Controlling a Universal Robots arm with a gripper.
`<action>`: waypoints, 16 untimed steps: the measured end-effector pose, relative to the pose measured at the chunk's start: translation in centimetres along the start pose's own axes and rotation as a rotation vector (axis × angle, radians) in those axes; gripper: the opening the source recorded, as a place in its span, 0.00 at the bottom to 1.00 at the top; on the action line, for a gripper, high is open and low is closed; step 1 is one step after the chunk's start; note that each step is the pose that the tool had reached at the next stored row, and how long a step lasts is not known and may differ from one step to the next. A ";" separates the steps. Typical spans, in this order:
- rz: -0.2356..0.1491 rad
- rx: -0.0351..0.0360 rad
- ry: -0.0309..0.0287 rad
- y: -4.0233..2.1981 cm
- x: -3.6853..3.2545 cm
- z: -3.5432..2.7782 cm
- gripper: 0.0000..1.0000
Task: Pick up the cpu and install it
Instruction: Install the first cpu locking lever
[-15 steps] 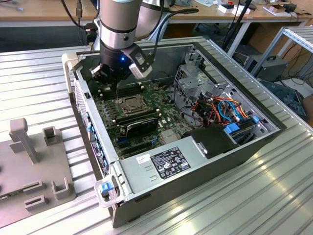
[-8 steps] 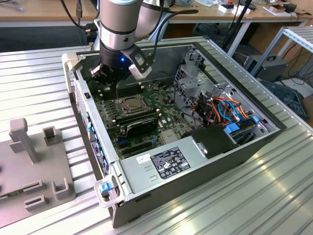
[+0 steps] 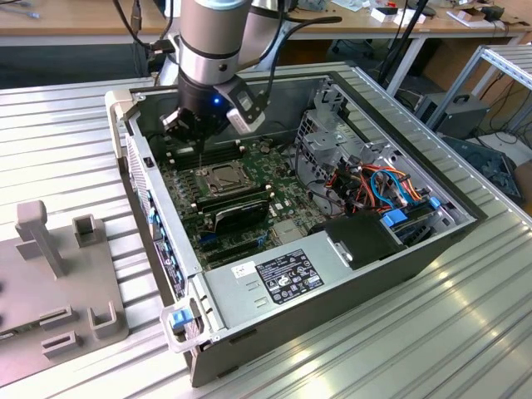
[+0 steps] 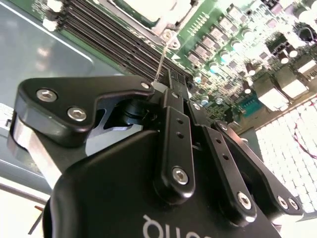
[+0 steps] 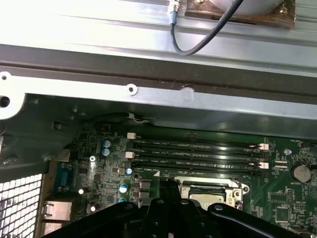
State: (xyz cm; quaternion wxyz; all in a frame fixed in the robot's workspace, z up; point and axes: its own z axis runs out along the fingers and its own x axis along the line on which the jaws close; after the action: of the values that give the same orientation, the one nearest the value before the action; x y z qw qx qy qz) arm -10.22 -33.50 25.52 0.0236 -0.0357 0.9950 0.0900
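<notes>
1. Hovering inside the open computer case (image 3: 465,218), the arm holds its gripper (image 4: 170,85) low over the motherboard (image 3: 287,195), at the edge of the socket frame (image 5: 238,187) that faces the memory slots (image 5: 198,151).
2. Both wrist views show the 2 fingers (image 4: 174,134) drawn together with no gap at the tips, so the claw reads as closed.
3. A thin metal rod (image 4: 161,57) stands just beside the tips in the second wrist view. It is not pinched between them.
4. As for the cpu (image 3: 223,174), a dull grey square lies flat within the socket frame in the exterior view, near the gripper but not under its tips. It looks already placed, though whether it is fully seated cannot be told.
5. My judgement is that the work is at the securing stage around the socket, not the pick.
6. Doing this stage well calls for 3 things:
   - motion that is slow and straight, because side load on the chip could bend the contacts beneath;
   - tips kept off the 4 memory slots and the small capacitors (image 5: 106,147) close by;
   - force applied to the frame's own hardware and not to the chip's top.
</notes>
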 end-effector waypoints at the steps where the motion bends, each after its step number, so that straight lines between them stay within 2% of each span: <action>1: 0.000 -0.0016 0.0003 -0.03 -0.37 0.03 0.11; 3: 0.000 -0.0057 0.0012 -0.10 -1.23 0.09 0.11; 5: 0.001 -0.0081 0.0015 -0.14 -1.77 0.12 0.11; 9: 0.001 -0.0084 0.0016 -0.16 -1.93 0.20 0.11; 14: 0.001 -0.0082 0.0018 -0.31 -2.25 0.84 0.11; 16: 0.001 -0.0074 0.0019 -0.31 -2.27 0.86 0.11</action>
State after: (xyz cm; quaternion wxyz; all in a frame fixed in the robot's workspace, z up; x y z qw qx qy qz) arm -7.90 -33.50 24.74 0.0225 -0.0354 0.9947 0.0937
